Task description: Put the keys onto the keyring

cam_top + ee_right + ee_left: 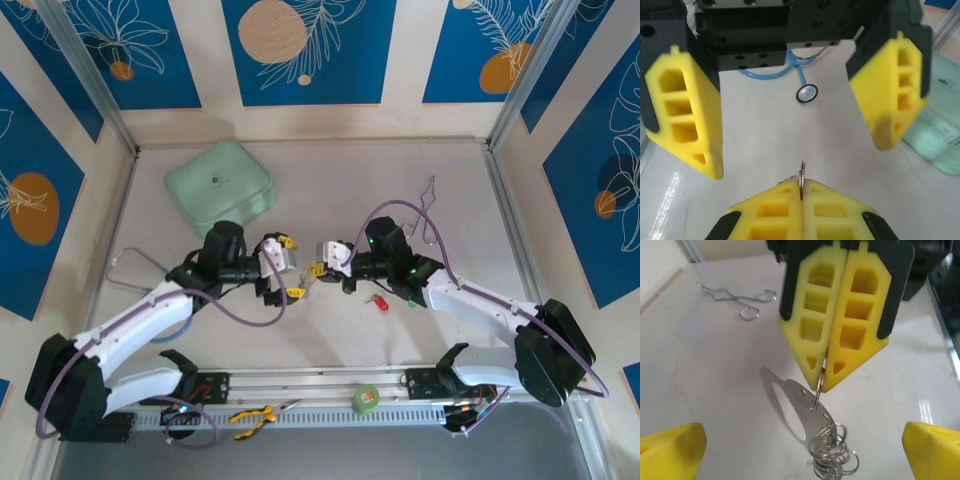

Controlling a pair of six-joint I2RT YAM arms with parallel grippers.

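The keyring [807, 412] is a silvery curved metal plate with a row of holes and a bunch of split rings at its lower end. It hangs well above the table from one ring [801, 176], on which my right gripper [801, 189] is shut. My left gripper [801, 442] faces it, wide open, with a yellow fingertip [670, 450] on each side of the hanging bunch and touching nothing. From above, both grippers [290, 266] [320, 270] meet at the table's middle. A key with a red head [380, 302] lies on the table just right of the right gripper.
A mint-green case [220, 186] lies at the back left, and a bent wire clip [430, 190] at the back right. A blue stethoscope [805, 93] lies left of the left arm. A green tape roll [366, 399] and yellow pliers [254, 415] sit on the front rail.
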